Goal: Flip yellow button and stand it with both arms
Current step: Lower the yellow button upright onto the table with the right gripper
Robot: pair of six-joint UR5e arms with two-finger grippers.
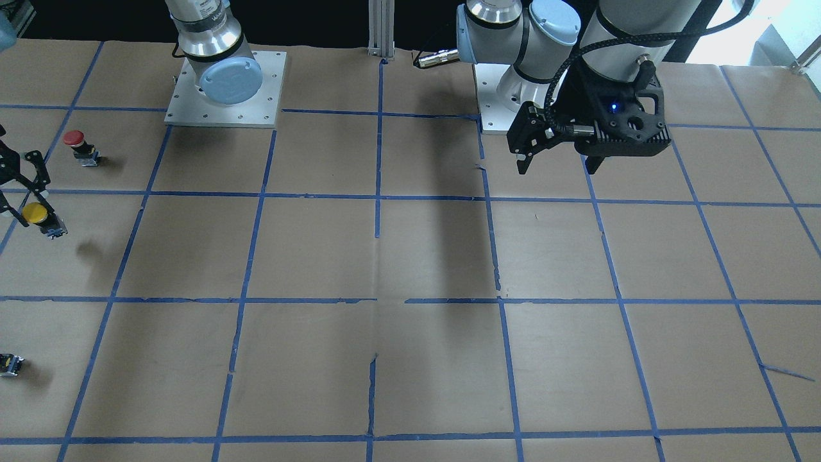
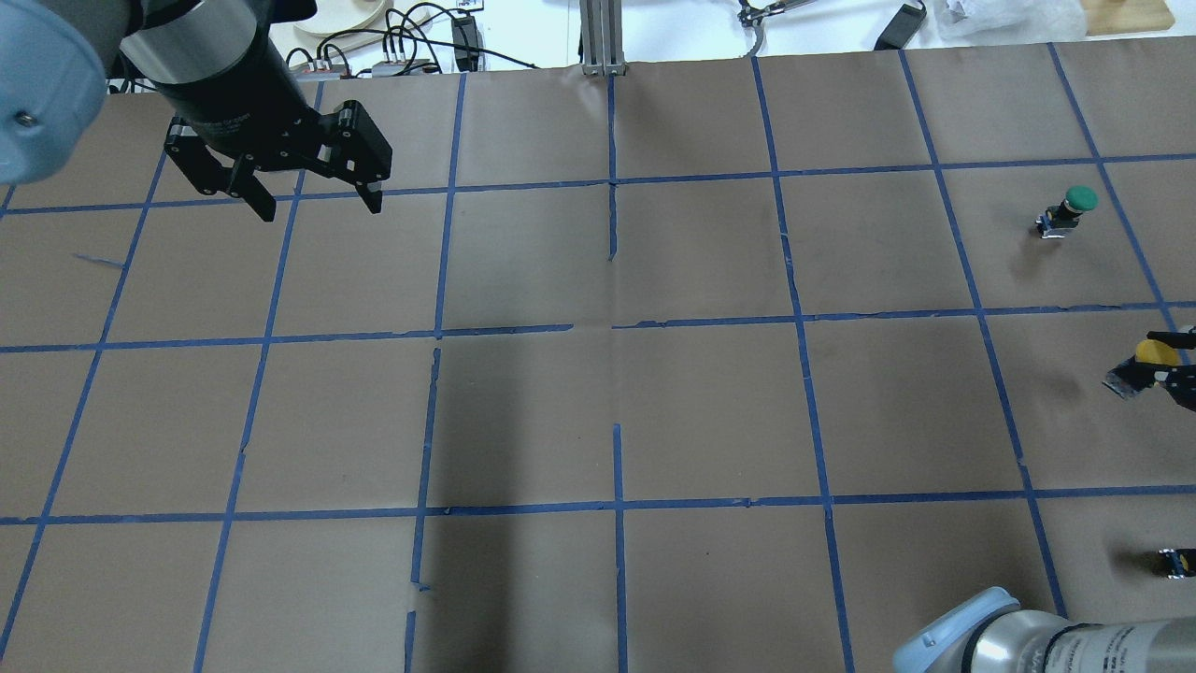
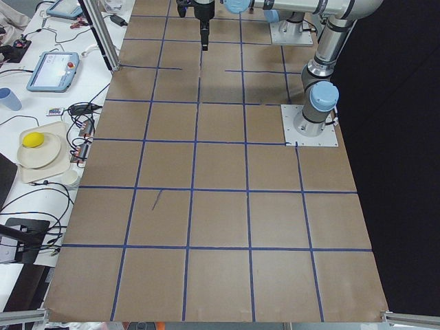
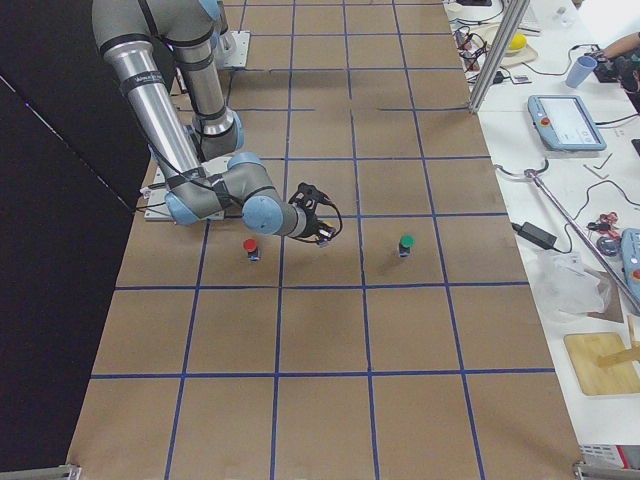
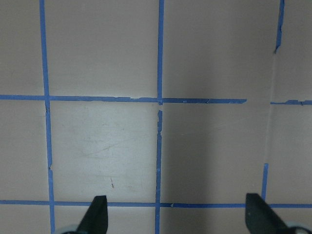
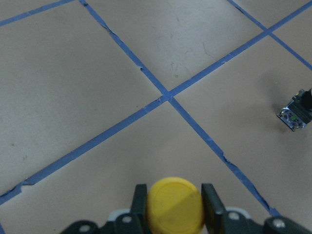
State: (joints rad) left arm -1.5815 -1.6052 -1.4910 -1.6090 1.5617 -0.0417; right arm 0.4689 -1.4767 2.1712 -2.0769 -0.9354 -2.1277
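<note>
The yellow button (image 1: 36, 214) is held between the fingers of my right gripper (image 1: 25, 204) at the table's right end, lifted and tilted above the paper with its shadow below. It also shows in the overhead view (image 2: 1155, 353) with its grey body hanging lower. In the right wrist view its yellow cap (image 6: 174, 207) fills the gap between the fingers (image 6: 140, 199). My left gripper (image 2: 313, 198) is open and empty, hovering far away over the left far part of the table; its fingertips (image 5: 97, 215) are spread wide.
A red-capped button (image 1: 77, 142) stands near the right arm's base plate (image 1: 224, 90). A green-capped button (image 2: 1073, 202) stands farther out. A button's base (image 6: 294, 115) shows in the right wrist view. Brown paper with blue tape grid (image 2: 617, 327) covers the table.
</note>
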